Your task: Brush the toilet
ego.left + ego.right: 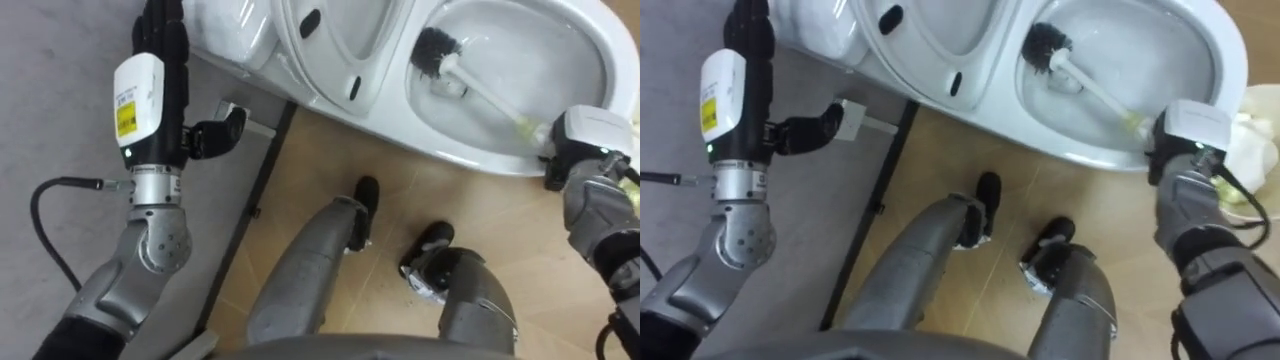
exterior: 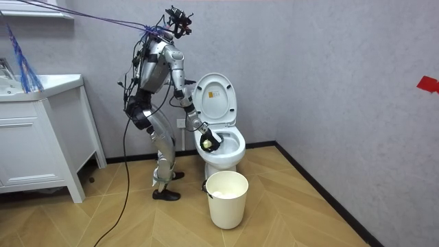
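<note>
Standing close beside the toilet [image 2: 221, 147] and leaning over it, the robot looks to me to be in the scrubbing step itself, with the brush down in the bowl.

Its left hand [image 1: 165, 70] is raised at the left edge of the tank [image 1: 225, 30], fingers straight and together, thumb stuck out sideways, holding nothing. Whether it touches the tank I cannot tell.

Next along, the lid [image 1: 335, 35] is tipped up, leaving the bowl [image 1: 470, 155] open. The brush [image 1: 480, 90] lies slanted across the bowl, its dark bristle head [image 1: 432, 50] low against the inner wall at the back left and its pale handle climbing to the front right rim.

There the right hand [image 1: 585, 140] reaches down over the rim from the right, fingers wrapped round the handle's end.

The next move, I'd judge, calls for sweeping the head round the wall and up under the rim, keeping the bristles pressed on and the grip firm, so the handle doesn't lever on the rim.

A white bin [image 2: 226, 199] stands on the floor just before the toilet.
</note>
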